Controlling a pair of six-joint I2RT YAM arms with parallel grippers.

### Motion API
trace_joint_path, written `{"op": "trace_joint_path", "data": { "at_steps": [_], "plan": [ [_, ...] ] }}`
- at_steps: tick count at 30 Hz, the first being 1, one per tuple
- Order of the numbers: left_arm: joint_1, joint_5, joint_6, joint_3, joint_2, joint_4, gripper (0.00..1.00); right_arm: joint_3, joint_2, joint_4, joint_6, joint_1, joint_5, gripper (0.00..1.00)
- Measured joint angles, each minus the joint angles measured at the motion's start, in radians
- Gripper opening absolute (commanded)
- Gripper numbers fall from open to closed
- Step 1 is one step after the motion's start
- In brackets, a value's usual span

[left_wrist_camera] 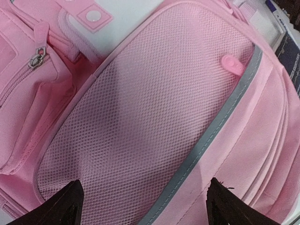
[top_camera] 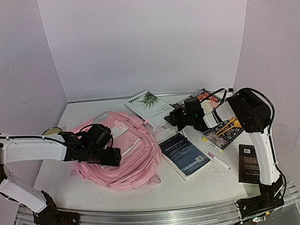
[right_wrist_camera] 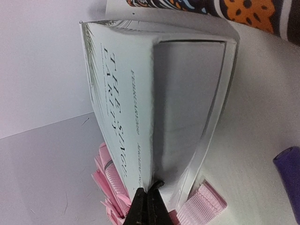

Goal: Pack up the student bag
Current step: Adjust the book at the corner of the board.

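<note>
Left jaws hang spread over the mesh panel of the student bag [left_wrist_camera: 262, 140]; right jaws are pressed together at a corner of the white book [right_wrist_camera: 122, 108].

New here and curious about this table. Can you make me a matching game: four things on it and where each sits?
1 student bag
2 white book
3 dark blue book
4 black book

A beside the right arm's base
B under the open left gripper
C between bag and pen
D at the shut right gripper's tips

Pairs: 1-B, 2-D, 3-C, 4-A
</note>
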Motion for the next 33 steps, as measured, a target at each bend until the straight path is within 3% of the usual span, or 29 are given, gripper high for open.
{"op": "trace_joint_path", "data": {
  "at_steps": [8,20,26,33],
  "plan": [
    [0.017,0.006,-0.072,0.045,-0.038,0.044,0.94,-0.079,-0.103,0.019,0.0,0.0,-0.006,0.0],
    [0.075,0.079,-0.201,0.054,-0.069,0.249,0.94,-0.345,-0.435,0.066,-0.008,0.025,-0.003,0.0],
    [0.077,0.134,-0.253,0.065,-0.006,0.34,0.94,-0.534,-0.538,0.072,-0.02,0.085,0.013,0.0],
    [0.078,0.212,-0.277,0.127,0.119,0.403,0.87,-0.677,-0.565,0.107,-0.028,0.159,0.024,0.0]
  ]
}}
